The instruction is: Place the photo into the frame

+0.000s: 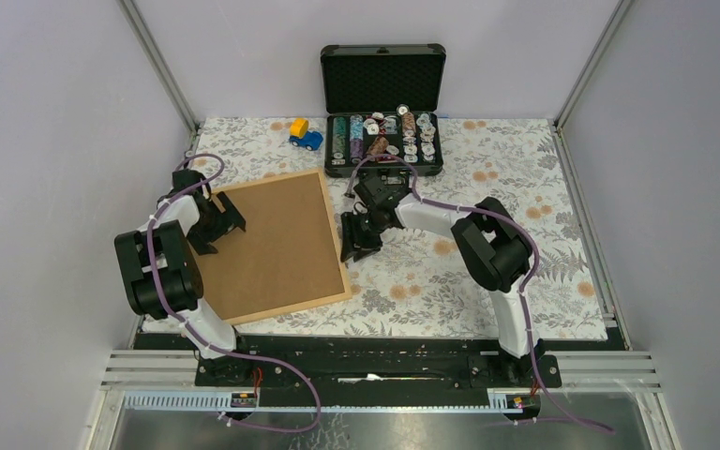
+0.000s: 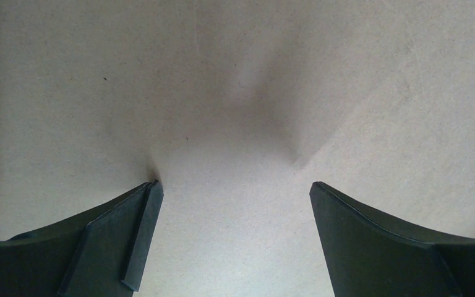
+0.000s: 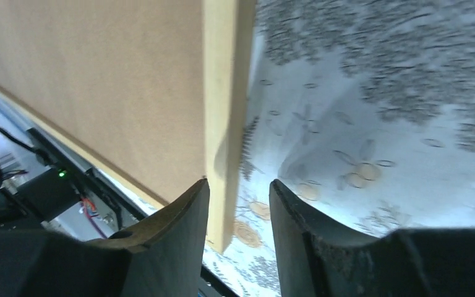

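The left gripper [image 1: 214, 223] reaches toward 4 o'clock, jaws wide apart; the right gripper [image 1: 354, 239] reaches toward 7 o'clock, jaws narrowly apart.

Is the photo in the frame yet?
Cannot tell: the frame lies back up, brown backing covering it; no photo is visible in any view.

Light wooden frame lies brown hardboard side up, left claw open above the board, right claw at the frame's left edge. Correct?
No: the right claw is at the right edge of the light wooden frame, as the top external view shows. The rest holds.
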